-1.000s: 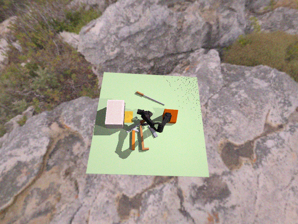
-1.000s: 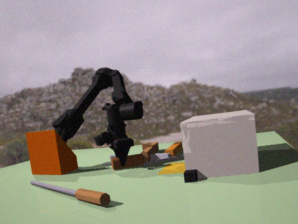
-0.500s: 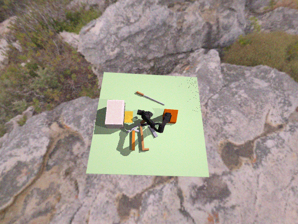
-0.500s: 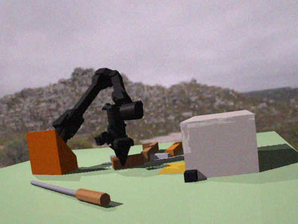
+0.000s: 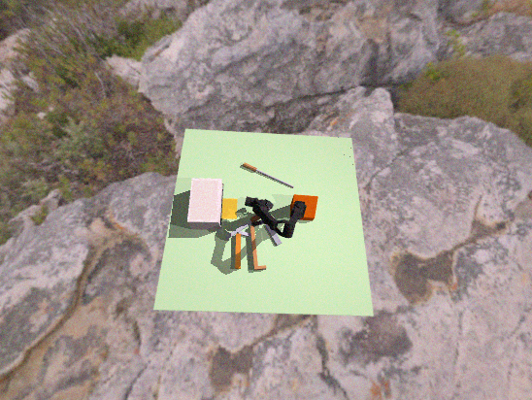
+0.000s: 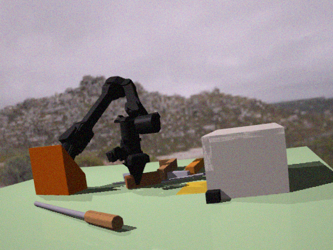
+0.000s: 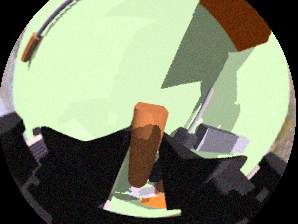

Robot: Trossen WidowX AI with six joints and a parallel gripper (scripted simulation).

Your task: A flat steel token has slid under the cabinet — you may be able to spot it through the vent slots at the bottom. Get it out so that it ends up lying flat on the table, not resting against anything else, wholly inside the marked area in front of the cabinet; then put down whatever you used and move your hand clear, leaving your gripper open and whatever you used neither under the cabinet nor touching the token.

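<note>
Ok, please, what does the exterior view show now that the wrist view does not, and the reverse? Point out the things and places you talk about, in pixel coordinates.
Only the exterior: the pale box-shaped cabinet [image 6: 246,165] and the small black block [image 6: 213,196] beside it.

Only the wrist: the near end face of the brown wooden handle [image 7: 151,107] [image 6: 144,179] held in the jaws, seen from above.

Both: that handle, and the thin grey rod with a wooden grip [image 6: 103,219] [image 7: 31,47].
</note>
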